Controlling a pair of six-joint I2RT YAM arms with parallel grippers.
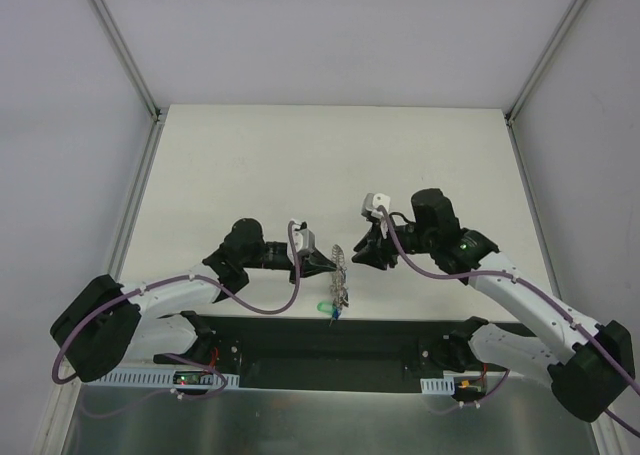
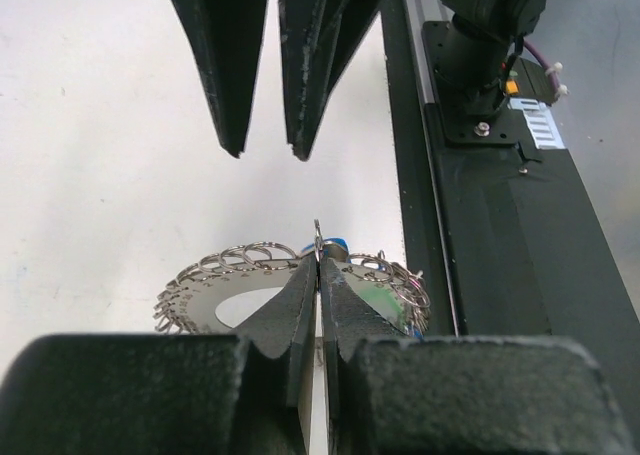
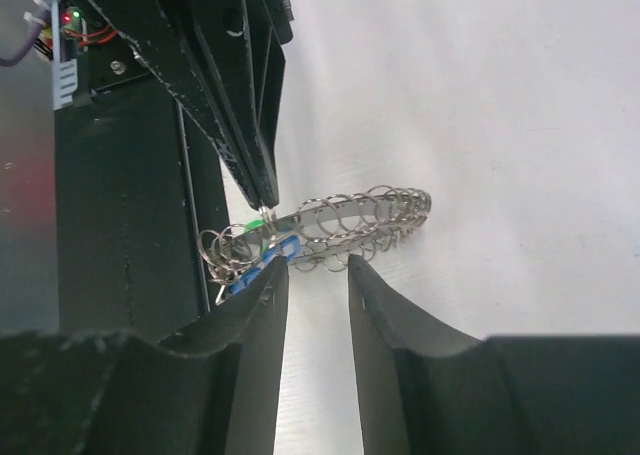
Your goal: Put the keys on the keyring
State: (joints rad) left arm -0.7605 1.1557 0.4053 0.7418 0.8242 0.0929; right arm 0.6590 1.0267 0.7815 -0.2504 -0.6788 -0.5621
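Keyring [image 1: 341, 273]: light, thin, springy; held on edge over the worktop's [image 1: 250, 155] near edge, middle.
Left gripper [image 2: 318, 275]: clamped on its rim.
Right gripper [image 3: 315, 275]: part-open, empty.
Keys [image 3: 268, 260]: small, slippery; pinch the heads.

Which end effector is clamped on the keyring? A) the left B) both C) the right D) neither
A: the left end effector is pinched shut on the rim of the keyring, while the right end effector stands open.
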